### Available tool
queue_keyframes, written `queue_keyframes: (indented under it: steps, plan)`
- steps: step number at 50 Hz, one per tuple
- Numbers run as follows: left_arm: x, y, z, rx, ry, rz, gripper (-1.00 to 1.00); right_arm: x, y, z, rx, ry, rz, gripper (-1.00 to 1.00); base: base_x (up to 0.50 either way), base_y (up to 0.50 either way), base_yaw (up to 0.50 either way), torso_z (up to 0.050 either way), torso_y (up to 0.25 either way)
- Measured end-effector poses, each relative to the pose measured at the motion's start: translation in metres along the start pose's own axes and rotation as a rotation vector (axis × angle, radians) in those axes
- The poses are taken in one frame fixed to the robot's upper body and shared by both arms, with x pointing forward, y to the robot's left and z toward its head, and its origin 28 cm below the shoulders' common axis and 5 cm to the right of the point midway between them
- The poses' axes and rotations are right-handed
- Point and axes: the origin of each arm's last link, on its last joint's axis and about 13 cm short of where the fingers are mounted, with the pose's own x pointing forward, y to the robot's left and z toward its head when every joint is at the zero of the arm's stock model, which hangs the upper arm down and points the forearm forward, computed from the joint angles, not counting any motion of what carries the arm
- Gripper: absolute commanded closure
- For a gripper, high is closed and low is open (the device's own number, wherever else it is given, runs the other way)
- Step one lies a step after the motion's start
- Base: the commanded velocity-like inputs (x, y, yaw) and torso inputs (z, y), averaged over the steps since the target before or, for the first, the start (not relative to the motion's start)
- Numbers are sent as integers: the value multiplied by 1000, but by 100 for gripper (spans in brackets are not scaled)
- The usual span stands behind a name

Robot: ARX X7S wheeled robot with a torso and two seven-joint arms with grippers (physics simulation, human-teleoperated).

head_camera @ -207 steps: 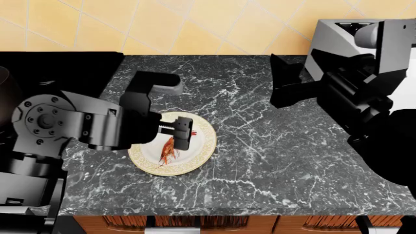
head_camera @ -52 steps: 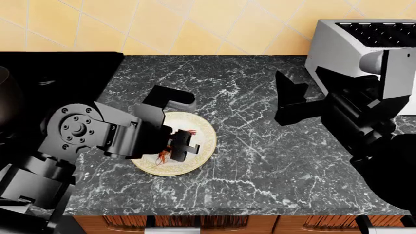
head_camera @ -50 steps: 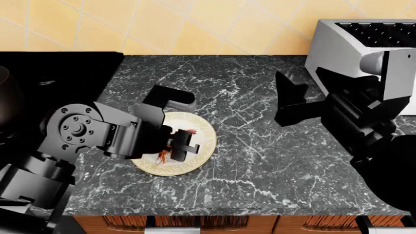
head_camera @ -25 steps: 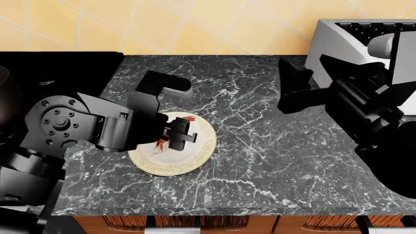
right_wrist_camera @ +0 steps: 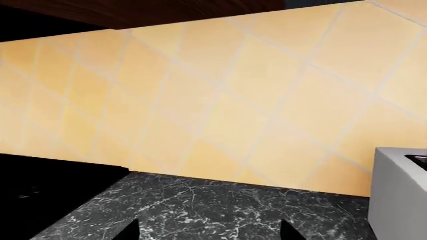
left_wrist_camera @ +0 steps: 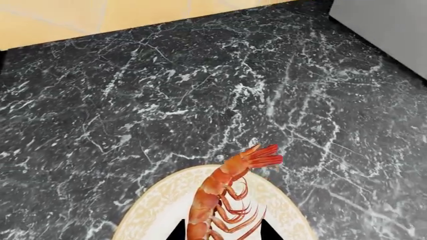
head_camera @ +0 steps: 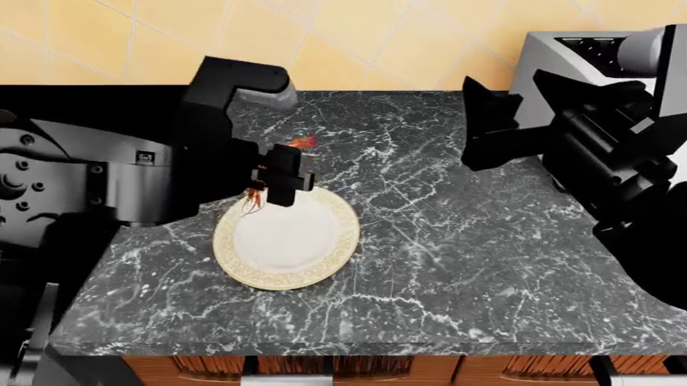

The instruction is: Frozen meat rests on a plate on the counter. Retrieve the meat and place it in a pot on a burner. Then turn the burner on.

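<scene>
Above the plate [head_camera: 285, 241], left gripper [head_camera: 281, 178] grips frozen meat [left_wrist_camera: 215, 196].

- The left arm reaches in from the left, its bulky black wrist bent toward the right.
- The left tool [head_camera: 281, 178] hangs raised, its jaws clamped on the frozen meat [left_wrist_camera: 215, 197].
- The right arm stretches across the far right, pointing left.
- The right tool [head_camera: 485, 129] is raised and holds nothing, its fingers [right_wrist_camera: 128, 231] spread wide.
</scene>
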Motion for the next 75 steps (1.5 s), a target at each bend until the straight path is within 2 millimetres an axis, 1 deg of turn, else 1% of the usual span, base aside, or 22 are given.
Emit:
queue_keyframes:
  steps: [14, 28, 57, 69, 75]
  plan:
    - [-20, 2, 8, -15, -95, -8, 100, 3, 2, 1, -15, -6, 17, -100, 0, 500, 0, 0, 0]
    - [-34, 4, 13, -23, -158, -6, 100, 3, 4, 1, -25, -6, 30, -100, 0, 500, 0, 0, 0]
    - [-44, 5, 23, -22, -214, 8, 100, 4, 5, 2, -38, -7, 37, -100, 0, 500, 0, 0, 0]
    - [-46, 8, 26, -24, -227, 18, 100, 5, 6, 2, -26, -8, 36, -100, 0, 30, 0, 0, 0]
    - [-46, 11, 31, -30, -246, 29, 100, 6, 6, 2, -23, -6, 35, -100, 0, 0, 0, 0, 0]
